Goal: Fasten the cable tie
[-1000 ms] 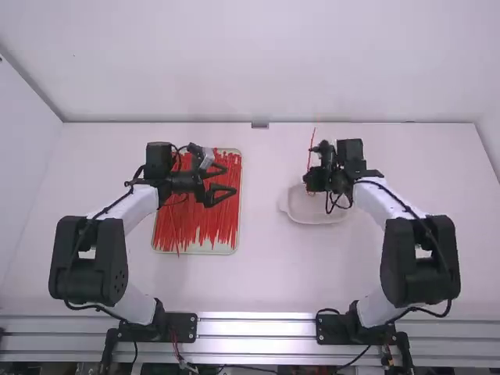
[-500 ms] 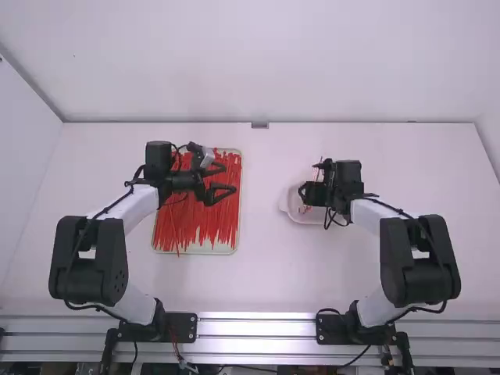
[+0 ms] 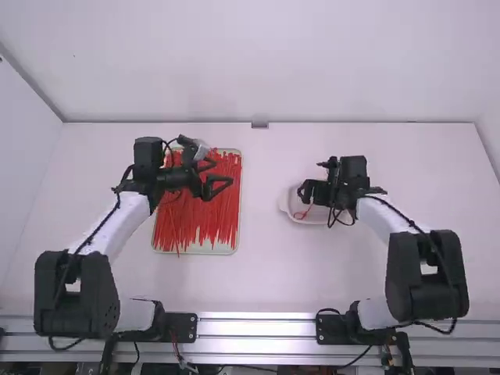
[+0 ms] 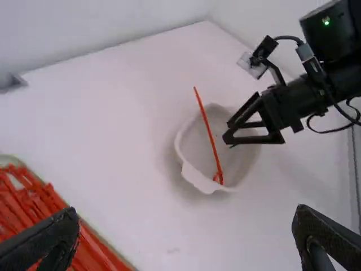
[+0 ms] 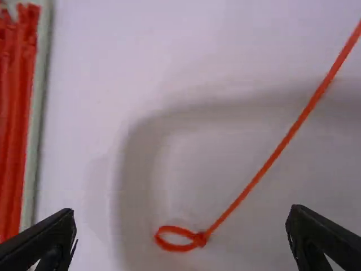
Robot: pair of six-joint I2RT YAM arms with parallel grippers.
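A red cable tie (image 5: 265,169), closed into a small loop (image 5: 177,238) at one end, lies loose in the white bowl (image 3: 285,205) right of the table's middle, its tail leaning over the rim. My right gripper (image 3: 305,192) hovers just above the bowl, open and holding nothing; the left wrist view shows it (image 4: 255,121) beside the tie (image 4: 207,132). My left gripper (image 3: 221,187) hangs open over the tray (image 3: 234,248) of loose red cable ties (image 3: 195,215), also holding nothing.
The tray of dozens of red ties sits left of the middle, about a hand's width from the bowl (image 4: 186,164). Bare white table lies between them and along the front. White walls close off the back and left.
The right gripper came down from holding the tie upright above the bowl, opened and let it go into the bowl. The left arm shifted slightly left over the tray.
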